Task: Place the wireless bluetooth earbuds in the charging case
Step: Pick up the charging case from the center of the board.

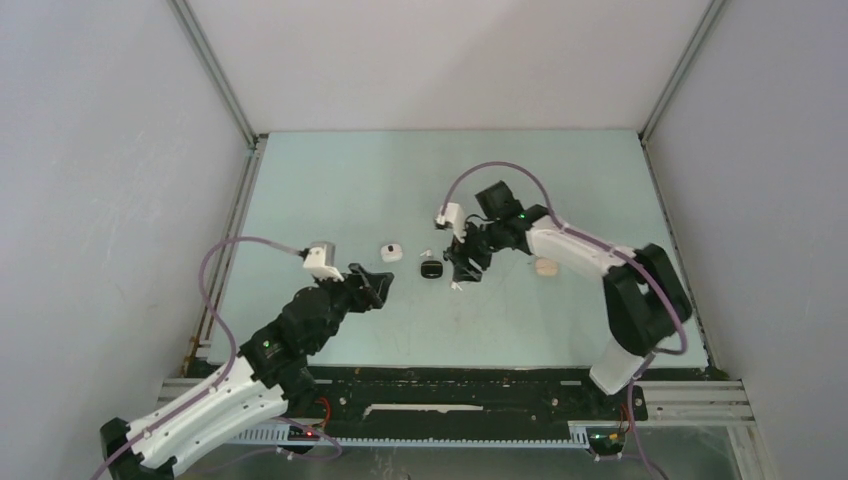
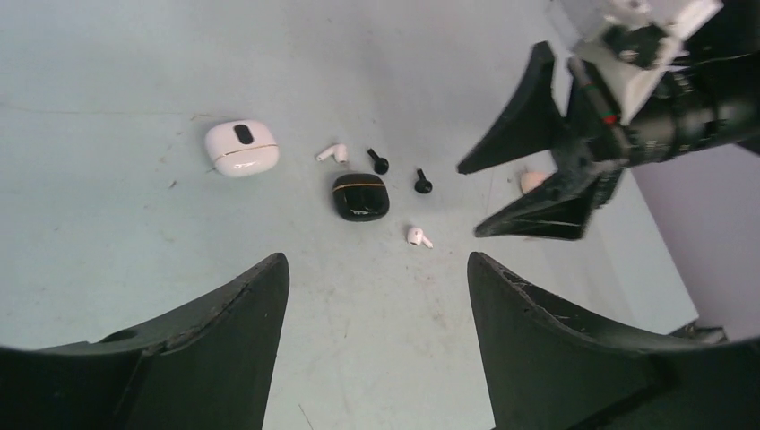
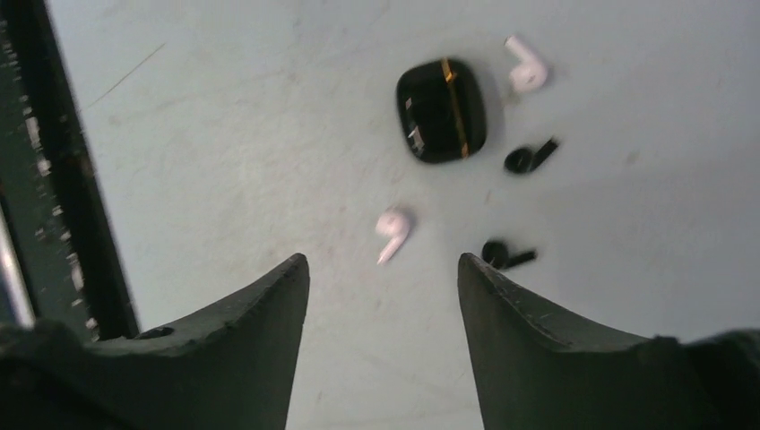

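A closed black case (image 1: 431,269) and a closed white case (image 1: 391,252) lie mid-table. In the left wrist view the white case (image 2: 241,148) is at the left and the black case (image 2: 361,196) at the centre. Around it lie two white earbuds (image 2: 333,153) (image 2: 418,236) and two black earbuds (image 2: 378,161) (image 2: 422,182). My left gripper (image 2: 376,264) is open and empty, short of them. My right gripper (image 3: 384,269) is open and empty, just above the table. A white earbud (image 3: 393,231) lies just ahead of its jaws, a black earbud (image 3: 506,255) by its right finger, the black case (image 3: 443,109) beyond.
A small beige object (image 1: 545,267) lies right of the right gripper (image 1: 463,268). The left gripper (image 1: 375,283) is left of the white case. White walls enclose the table on three sides. A black rail (image 3: 54,179) runs along the near edge.
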`<state>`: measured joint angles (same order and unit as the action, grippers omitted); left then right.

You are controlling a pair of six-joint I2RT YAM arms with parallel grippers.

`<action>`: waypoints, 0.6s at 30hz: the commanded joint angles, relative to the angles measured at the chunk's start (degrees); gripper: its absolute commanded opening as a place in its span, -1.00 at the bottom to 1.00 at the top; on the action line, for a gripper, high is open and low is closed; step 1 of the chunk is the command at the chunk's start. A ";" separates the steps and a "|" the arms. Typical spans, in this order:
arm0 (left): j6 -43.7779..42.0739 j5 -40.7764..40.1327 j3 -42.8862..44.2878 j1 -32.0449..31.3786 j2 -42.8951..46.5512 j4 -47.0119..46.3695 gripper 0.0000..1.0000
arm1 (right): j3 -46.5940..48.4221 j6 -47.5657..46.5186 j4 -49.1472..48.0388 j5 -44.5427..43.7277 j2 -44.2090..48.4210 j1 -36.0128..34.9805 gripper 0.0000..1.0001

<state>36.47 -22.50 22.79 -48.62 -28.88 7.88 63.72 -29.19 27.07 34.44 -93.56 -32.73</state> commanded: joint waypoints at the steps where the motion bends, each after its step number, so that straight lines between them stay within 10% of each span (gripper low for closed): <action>1: 4.84 -7.50 -3.20 0.24 7.33 0.71 0.56 | 8.73 -2.28 -5.36 -3.43 -8.15 -2.45 0.33; 10: 6.61 -7.29 -5.08 0.22 12.14 3.49 0.56 | 24.12 -6.19 1.38 -2.45 -22.36 -4.27 0.73; 18: 5.87 -7.16 -5.56 0.22 9.65 1.57 0.56 | 29.20 -9.72 8.44 -4.54 -27.97 -6.20 0.60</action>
<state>42.06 -28.36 17.43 -48.60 -18.33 11.31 90.45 -36.14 30.87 31.38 -119.72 -37.52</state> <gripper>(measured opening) 0.778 0.819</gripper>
